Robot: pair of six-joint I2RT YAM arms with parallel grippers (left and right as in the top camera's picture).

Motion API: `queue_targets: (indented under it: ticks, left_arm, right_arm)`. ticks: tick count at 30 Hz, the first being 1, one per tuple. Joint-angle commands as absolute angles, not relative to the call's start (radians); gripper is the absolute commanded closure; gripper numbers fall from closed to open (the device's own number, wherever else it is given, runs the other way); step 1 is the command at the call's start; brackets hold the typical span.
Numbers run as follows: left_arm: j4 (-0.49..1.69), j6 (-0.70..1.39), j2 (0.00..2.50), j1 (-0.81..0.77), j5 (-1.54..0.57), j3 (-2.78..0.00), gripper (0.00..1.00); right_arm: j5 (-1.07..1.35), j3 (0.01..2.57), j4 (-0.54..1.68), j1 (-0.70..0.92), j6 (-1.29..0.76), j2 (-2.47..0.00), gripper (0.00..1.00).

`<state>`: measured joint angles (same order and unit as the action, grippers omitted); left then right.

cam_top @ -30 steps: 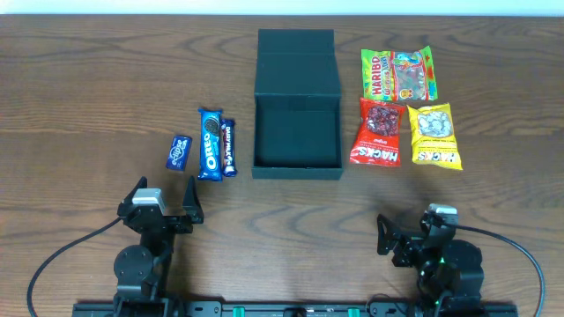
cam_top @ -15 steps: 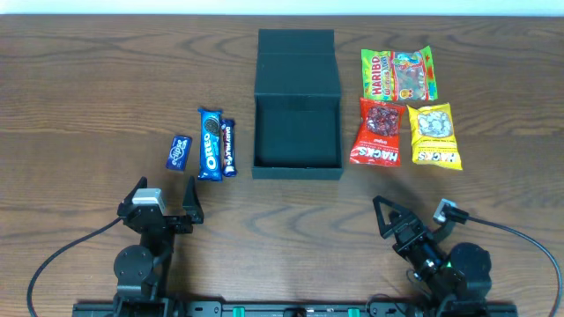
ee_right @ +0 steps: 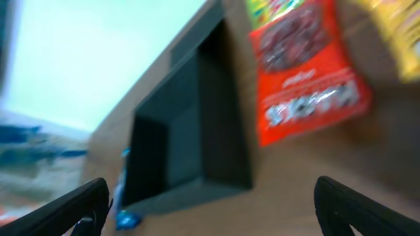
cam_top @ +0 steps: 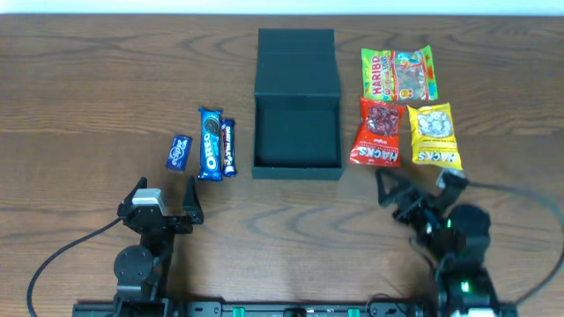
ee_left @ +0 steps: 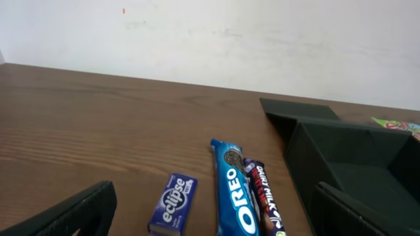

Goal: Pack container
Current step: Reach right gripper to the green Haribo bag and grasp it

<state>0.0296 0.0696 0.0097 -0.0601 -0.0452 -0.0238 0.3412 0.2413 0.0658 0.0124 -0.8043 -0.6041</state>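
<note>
The dark teal container point(cam_top: 298, 171) stands open at the table's middle, with its flap lid point(cam_top: 297, 62) lying back behind it and nothing inside. My left gripper point(cam_top: 166, 195) is open and empty, near the front edge, just in front of the blue snacks. My right gripper point(cam_top: 417, 187) is open and empty, just in front of the red Hacks packet point(cam_top: 378, 132) and the yellow Hacks packet point(cam_top: 434, 136). The blurred right wrist view shows the container point(ee_right: 190, 151) and the red packet point(ee_right: 302, 85) ahead of the open gripper point(ee_right: 220, 213).
Left of the container lie an Eclipse box point(cam_top: 179, 151), an Oreo pack point(cam_top: 210, 143) and a Dairy Milk bar point(cam_top: 229, 147). They also show in the left wrist view, Oreo point(ee_left: 234, 196) in the middle. A Haribo bag point(cam_top: 398, 74) lies at the back right.
My right arm has moved away from the front edge toward the red and yellow packets, turning as it went. The left arm has not moved.
</note>
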Motion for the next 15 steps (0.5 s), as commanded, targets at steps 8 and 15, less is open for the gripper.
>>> queue_targets:
  ticks: [8,15]
  left_arm:
    - [0.076,0.052,0.003,-0.059,-0.033,-0.005,0.05]
    - [0.076,0.052,0.004,-0.059,-0.033,-0.005,0.05]
  right_arm:
    - [0.348,0.883,0.003,-0.16,-0.425,-1.308,0.01]
    - [0.285,1.349,0.152,-0.155,-0.234,-1.684,0.01]
